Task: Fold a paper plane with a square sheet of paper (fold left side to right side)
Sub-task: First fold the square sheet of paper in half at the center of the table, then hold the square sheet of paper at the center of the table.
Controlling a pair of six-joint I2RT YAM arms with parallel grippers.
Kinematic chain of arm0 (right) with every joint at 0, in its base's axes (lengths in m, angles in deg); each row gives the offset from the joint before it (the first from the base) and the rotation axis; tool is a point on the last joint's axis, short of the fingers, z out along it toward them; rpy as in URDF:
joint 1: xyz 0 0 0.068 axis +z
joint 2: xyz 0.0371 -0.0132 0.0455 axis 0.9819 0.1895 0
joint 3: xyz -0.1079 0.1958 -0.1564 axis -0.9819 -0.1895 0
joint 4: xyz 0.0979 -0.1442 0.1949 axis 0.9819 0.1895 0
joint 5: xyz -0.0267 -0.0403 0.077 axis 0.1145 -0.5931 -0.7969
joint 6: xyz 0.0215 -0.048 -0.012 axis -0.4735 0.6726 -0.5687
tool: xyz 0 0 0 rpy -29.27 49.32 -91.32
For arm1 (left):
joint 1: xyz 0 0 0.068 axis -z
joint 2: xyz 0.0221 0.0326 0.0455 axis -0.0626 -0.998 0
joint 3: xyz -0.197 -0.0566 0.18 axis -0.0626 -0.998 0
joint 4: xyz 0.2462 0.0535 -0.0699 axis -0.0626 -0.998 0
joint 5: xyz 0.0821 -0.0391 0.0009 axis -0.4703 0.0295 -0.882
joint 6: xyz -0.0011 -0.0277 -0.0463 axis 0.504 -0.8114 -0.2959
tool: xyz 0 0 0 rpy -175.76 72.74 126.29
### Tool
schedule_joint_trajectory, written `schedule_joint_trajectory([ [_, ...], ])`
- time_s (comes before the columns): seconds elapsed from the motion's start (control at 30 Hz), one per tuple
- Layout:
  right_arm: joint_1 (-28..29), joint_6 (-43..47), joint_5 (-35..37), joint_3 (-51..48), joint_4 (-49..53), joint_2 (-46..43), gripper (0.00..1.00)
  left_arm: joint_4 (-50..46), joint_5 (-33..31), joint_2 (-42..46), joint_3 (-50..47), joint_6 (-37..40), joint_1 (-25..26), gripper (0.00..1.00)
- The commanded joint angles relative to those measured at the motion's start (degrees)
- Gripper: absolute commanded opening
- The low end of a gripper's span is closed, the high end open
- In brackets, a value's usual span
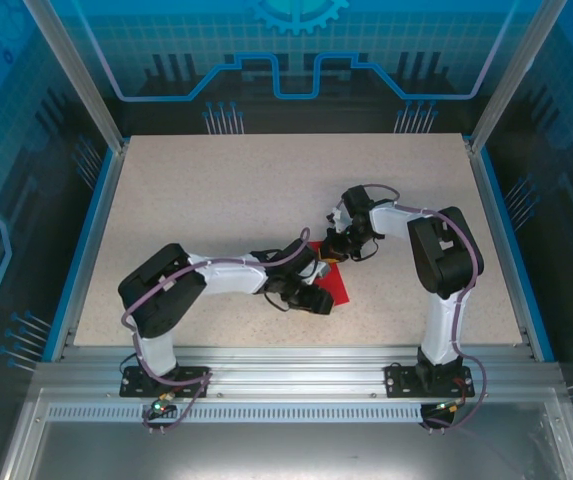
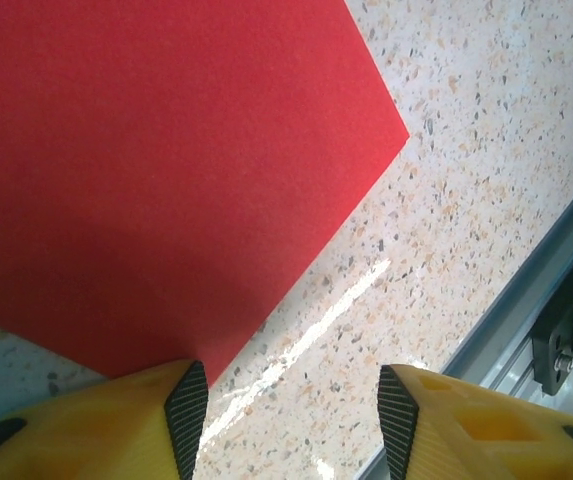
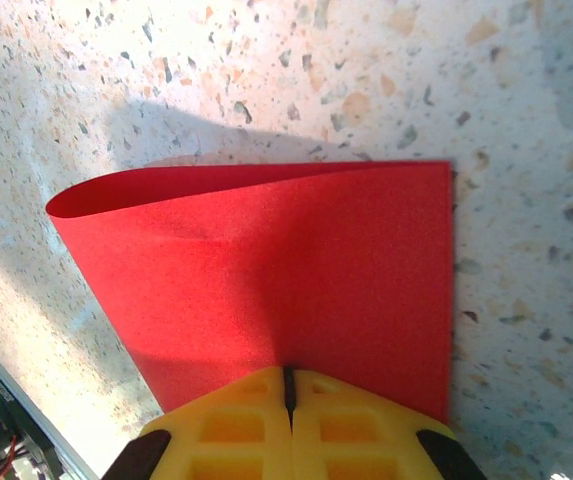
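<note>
Paper (image 3: 296,260) (fold uncreased, bulging at 9 o'clock) could spring open if the clenched right gripper (image 3: 288,385) slips; left gripper (image 2: 291,415) gapes empty.

One sheet of paper (image 3: 296,260) is lying on one table (image 1: 216,190). Two arms are standing there, the left arm (image 1: 231,272) and the right arm (image 1: 444,255), carrying two grippers, the left gripper (image 2: 291,400) and the right gripper (image 3: 288,385), each showing two fingers (image 2: 186,410).

You had bare worktop (image 1: 216,190) behind and leftward; the left claw (image 1: 317,300) and right claw (image 1: 339,250) crowded the red paper (image 1: 339,286).
</note>
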Motion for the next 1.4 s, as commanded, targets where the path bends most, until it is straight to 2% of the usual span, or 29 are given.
schedule_joint_trajectory([
  [0.0, -0.93, 0.67, 6.65, -2.30, -0.75, 2.18, 0.05, -8.02, 3.79, 1.75, -0.70, -0.55, 1.13, 0.54],
  [0.2, -0.92, 0.05, 6.38, -3.05, -1.27, 1.32, 0.05, -8.35, 6.14, 7.76, 2.15, 1.14, -4.29, 0.56],
  [0.37, -0.92, -1.11, 7.28, -4.04, -1.82, 0.38, 0.05, -6.59, 8.01, 5.80, 4.38, 1.55, -8.32, 0.56],
  [0.67, -0.92, -2.02, 5.79, -5.02, -3.38, -0.11, 0.06, -5.57, 8.97, -4.89, 11.74, 2.92, -8.48, 0.56],
  [0.97, -0.83, -1.90, 5.16, -5.37, -4.49, -1.62, 0.07, -4.83, 7.27, -8.83, 10.89, 2.44, -8.51, 0.56],
  [1.23, -1.48, -1.52, 1.94, -3.65, -5.67, -6.13, 0.17, -3.87, 5.53, -9.90, 8.13, 1.09, -8.54, 0.55],
  [1.37, -3.32, -1.00, 1.50, -2.77, -4.44, -10.68, 0.25, -3.17, 5.24, -10.16, 7.32, 0.19, -8.42, 0.55],
])
